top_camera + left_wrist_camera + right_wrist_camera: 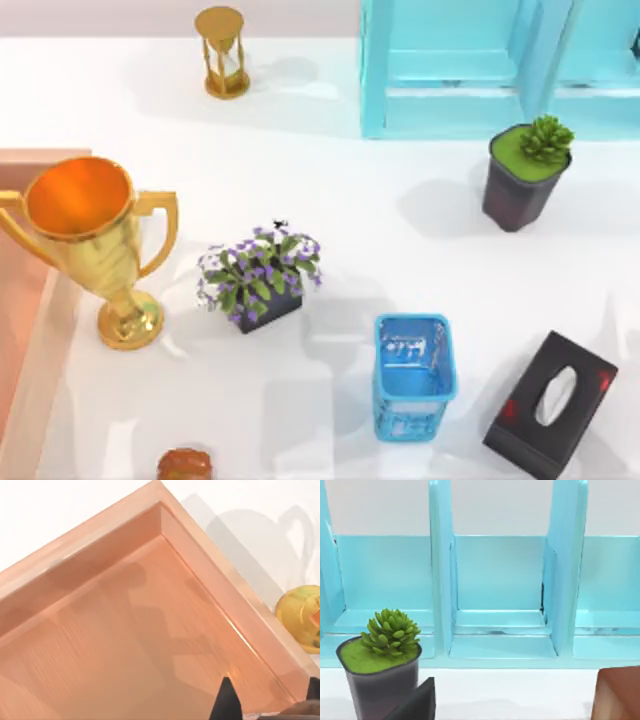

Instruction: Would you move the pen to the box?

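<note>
The pen is partly in view. The box [22,330] is a large salmon-pink tray at the table's left edge, partly cut off by the picture. Its bare floor and pale walls [125,625] lie right under my left gripper [270,700], which hangs over one inner corner. The left gripper's dark fingertips [227,702] stand apart with the pen between them. My right gripper [515,705] faces the cyan shelf, open and holding nothing, with one dark finger [415,705] beside the succulent pot.
A gold trophy [95,240] stands against the box's right wall; its base [302,617] lies near my left gripper. Also on the table are an hourglass [224,52], a purple flower pot [258,275], a blue mesh cup [412,375], a black tissue box [552,403], a succulent [528,172] and a cyan shelf [480,65].
</note>
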### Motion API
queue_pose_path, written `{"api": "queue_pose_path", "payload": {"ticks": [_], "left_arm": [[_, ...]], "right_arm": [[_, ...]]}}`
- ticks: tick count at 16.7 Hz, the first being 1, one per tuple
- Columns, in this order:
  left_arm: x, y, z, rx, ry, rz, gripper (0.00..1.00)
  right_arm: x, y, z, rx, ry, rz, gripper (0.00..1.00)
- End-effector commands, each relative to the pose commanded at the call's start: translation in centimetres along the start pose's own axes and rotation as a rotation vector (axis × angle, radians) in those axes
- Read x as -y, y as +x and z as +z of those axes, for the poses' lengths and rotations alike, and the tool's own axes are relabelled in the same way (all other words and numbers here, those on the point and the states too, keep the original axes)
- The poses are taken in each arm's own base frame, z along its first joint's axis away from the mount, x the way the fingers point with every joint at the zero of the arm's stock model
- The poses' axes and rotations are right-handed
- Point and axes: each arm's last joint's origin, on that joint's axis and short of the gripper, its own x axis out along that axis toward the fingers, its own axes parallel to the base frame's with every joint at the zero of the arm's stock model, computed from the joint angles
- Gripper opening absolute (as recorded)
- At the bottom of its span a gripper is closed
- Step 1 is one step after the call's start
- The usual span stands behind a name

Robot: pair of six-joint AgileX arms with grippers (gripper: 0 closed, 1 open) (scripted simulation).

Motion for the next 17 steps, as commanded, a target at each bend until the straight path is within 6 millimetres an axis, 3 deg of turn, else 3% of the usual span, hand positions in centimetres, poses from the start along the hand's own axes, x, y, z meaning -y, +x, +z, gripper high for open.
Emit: {"api": "queue_pose_path", "payload": {"ticks": [5, 9, 17], "left_arm": [[0.1, 2.5, -1.1, 0.001, -0.002, 0.003, 0.0], [0.1, 2.5, -1.1, 0.001, -0.003, 0.002, 0.0], [0.1, 2.5, -1.1, 0.001, -0.003, 0.002, 0.6]], "right_arm": [[0.0, 0.0, 0.0, 0.0, 0.0, 0.0, 1.0], [0.0, 0.0, 0.0, 0.0, 0.0, 0.0, 1.0], [0.0, 0.0, 0.0, 0.0, 0.0, 0.0, 1.0]]}}
